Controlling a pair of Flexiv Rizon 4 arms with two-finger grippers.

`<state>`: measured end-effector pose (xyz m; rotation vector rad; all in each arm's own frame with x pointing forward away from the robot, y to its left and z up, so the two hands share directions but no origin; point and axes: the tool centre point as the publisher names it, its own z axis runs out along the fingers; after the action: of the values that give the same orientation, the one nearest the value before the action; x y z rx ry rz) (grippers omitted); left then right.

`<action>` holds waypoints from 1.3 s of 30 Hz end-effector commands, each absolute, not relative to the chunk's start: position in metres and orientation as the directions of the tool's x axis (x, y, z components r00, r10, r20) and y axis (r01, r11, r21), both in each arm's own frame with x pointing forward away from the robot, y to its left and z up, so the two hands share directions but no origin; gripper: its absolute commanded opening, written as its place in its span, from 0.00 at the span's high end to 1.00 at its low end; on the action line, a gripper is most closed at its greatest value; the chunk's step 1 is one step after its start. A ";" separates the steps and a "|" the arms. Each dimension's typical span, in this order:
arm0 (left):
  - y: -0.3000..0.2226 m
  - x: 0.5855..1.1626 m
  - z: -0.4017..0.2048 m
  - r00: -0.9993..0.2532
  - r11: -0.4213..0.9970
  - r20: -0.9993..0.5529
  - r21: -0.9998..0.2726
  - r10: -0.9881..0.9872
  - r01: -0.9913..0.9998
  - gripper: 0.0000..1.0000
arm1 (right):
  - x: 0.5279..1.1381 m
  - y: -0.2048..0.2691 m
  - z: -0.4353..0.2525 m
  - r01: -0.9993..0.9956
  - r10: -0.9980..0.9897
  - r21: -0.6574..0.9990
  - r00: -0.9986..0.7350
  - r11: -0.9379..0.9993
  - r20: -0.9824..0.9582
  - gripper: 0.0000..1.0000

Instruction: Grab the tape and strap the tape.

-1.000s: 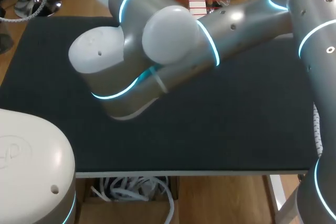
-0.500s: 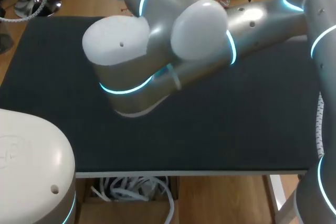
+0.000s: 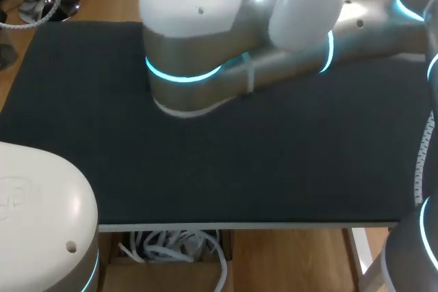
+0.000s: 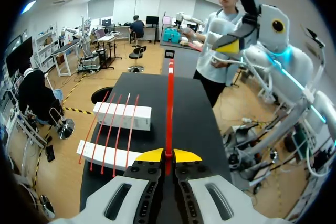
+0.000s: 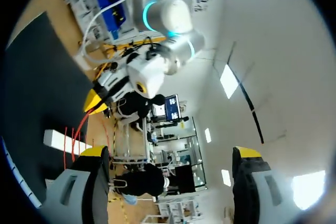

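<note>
In the left wrist view my left gripper (image 4: 168,156) is shut on a red strap (image 4: 169,98) that runs straight ahead from between its yellow tips, above the black table (image 4: 194,108). Beside it, several more red straps lie across two white blocks (image 4: 122,115), (image 4: 107,155). My right arm (image 4: 273,30) is raised ahead and to the side. In the right wrist view my right gripper (image 5: 170,153) is open with nothing between its fingers. It looks at the left gripper (image 5: 94,100) and its red strap (image 5: 79,127). The head view shows only my right arm (image 3: 274,32) across the far table.
A black mat (image 3: 205,169) covers the table. My left arm's white housing (image 3: 34,217) fills the near left corner. The two white blocks with straps stand at the table's edge in the left wrist view; a white block (image 5: 60,141) also shows in the right wrist view.
My right arm has swung toward the far right and risen closer to the head camera, now hiding the white block seen earlier. Its gripper has opened wider. The left arm has kept still.
</note>
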<state>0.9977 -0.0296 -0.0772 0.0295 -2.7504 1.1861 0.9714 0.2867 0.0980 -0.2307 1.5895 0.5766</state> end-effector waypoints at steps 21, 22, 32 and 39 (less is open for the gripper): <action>-0.029 0.998 -0.077 -0.989 0.689 0.142 -0.721 0.041 -0.075 1.00 | 1.018 0.176 0.072 -0.189 0.866 0.871 -0.138 0.453 -0.481 0.00; -0.029 0.998 -0.077 -0.989 0.689 0.142 -0.721 0.041 -0.075 1.00 | 1.019 0.171 0.070 -0.177 0.877 0.881 -0.133 0.438 -0.462 0.00; -0.029 0.998 -0.077 -0.989 0.689 0.142 -0.721 0.041 -0.075 1.00 | 1.024 0.160 0.062 -0.219 0.827 0.838 -0.165 0.500 -0.537 0.00; -0.029 0.998 -0.077 -0.989 0.689 0.142 -0.721 0.041 -0.075 1.00 | 1.024 0.160 0.062 -0.219 0.827 0.838 -0.165 0.500 -0.537 0.00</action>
<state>0.9977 -0.0296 -0.0772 0.0294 -2.7503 1.1860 1.0246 0.1623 0.0607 0.5663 1.4462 1.0102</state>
